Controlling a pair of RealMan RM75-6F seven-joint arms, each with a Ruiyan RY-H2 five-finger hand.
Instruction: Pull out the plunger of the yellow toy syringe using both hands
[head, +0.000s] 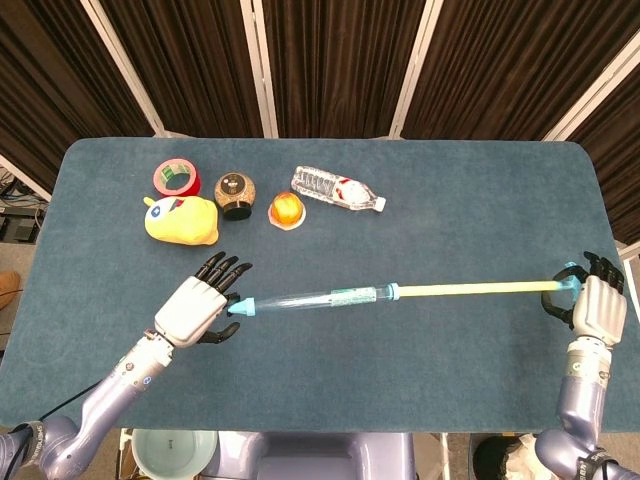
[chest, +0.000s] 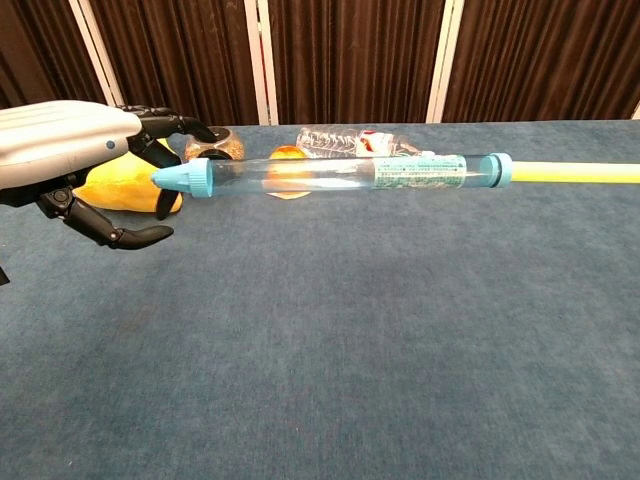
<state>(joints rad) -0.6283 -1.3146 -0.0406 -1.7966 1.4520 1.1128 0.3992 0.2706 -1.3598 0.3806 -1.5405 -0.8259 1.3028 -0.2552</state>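
While my right hand (head: 596, 303) grips the yellow plunger rod's (head: 470, 289) end at 3 o'clock, I count one clear-barrelled toy syringe (head: 320, 298) mid-table. My left hand (head: 198, 305) is spread, its fingers apart from the blue tip cap (chest: 184, 179). Five other items sit toward 11 o'clock; the chest view cuts off the right hand.

Clear syringe (head: 325, 298), cyan tip, yellow plunger (head: 470, 289)

table (head: 480, 200): blue felt top | curtains (head: 340, 60): dark brown | wall strips (head: 262, 65): white
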